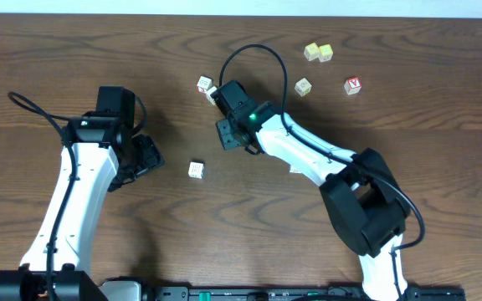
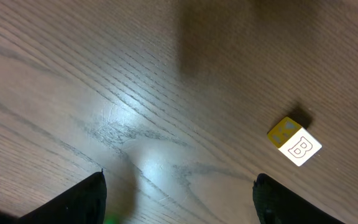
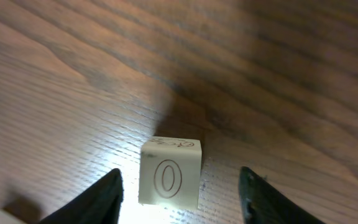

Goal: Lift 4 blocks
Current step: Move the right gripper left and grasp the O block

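While released and not yet pressing on anything: right claw (image 3: pixel 180 186), black fingers (image 3: pixel 107 193) parted, straddling a small whitish wooden cube with a faint outlined O (image 3: pixel 169 180), with a gap on either side. Cube flat on the dark brown wood-grain table (image 3: pixel 278 74), far of centre in the overhead view. Pale corner of a neighbouring piece just beside it, too little shown to identify.

Left claw (image 2: pixel 179 193): released wide, nothing between the fingers, hovering left of centre. Near it, to its right: a whitish wooden cube with a B face and yellowish print (image 2: pixel 295 143), alone on the table.

Right of the right claw: another whitish cube with faint print (image 1: pixel 303 86), untouched. Farther right: two yellow-tinted cubes (image 1: pixel 311 52) and one red-lettered cube (image 1: pixel 353 85), not wanted.

Step in hand, by judgement: grasp of a first block, none lifted. Next move: close squarely on the O cube's side faces, then raise straight, minding the neighbouring piece.
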Controlling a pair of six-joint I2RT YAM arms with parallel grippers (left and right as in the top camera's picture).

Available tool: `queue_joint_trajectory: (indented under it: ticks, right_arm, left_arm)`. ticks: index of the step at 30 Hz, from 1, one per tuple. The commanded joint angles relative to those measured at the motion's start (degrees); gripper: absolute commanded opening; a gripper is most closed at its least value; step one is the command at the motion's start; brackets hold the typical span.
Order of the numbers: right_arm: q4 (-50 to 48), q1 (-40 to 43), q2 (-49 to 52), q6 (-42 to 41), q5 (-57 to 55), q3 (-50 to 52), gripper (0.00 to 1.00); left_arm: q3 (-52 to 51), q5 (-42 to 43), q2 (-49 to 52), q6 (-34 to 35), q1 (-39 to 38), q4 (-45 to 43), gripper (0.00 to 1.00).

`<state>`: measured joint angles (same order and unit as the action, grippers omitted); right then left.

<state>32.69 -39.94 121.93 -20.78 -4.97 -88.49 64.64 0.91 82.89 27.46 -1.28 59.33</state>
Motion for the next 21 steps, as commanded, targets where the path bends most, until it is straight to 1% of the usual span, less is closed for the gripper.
queue_joint_trajectory:
  ticks: [1,3,12,14,16,17,21]
  right_arm:
    - [-0.4,-0.6,1.5,1.1,-0.9,-0.3,0.47]
    - [-0.5,-0.7,1.5,1.1,-0.9,-0.3,0.42]
    - [-0.7,-0.7,2.0,1.1,-0.9,-0.3,0.41]
    - [-0.6,-0.7,2.0,1.1,-1.0,-0.3,0.39]
    - [-0.3,-0.7,2.0,1.1,-1.0,-0.3,0.32]
    - [-0.2,-0.7,2.0,1.1,-1.0,-0.3,0.31]
    - [0.3,-0.7,1.9,1.1,-1.0,-0.3,0.31]
  left_arm:
    - [1.1,-1.0,0.1,0.9,0.1,0.1,0.76]
    - [1.1,-1.0,0.1,0.9,0.1,0.1,0.76]
    - [1.1,-1.0,0.1,0.9,0.1,0.1,0.76]
    - [1.1,-1.0,0.1,0.9,0.1,0.1,0.76]
    - [1.1,-1.0,0.1,0.9,0.1,0.1,0.76]
    - [1.1,-1.0,0.1,0.9,0.1,0.1,0.76]
    - [1.1,-1.0,0.1,0.9,0.1,0.1,0.76]
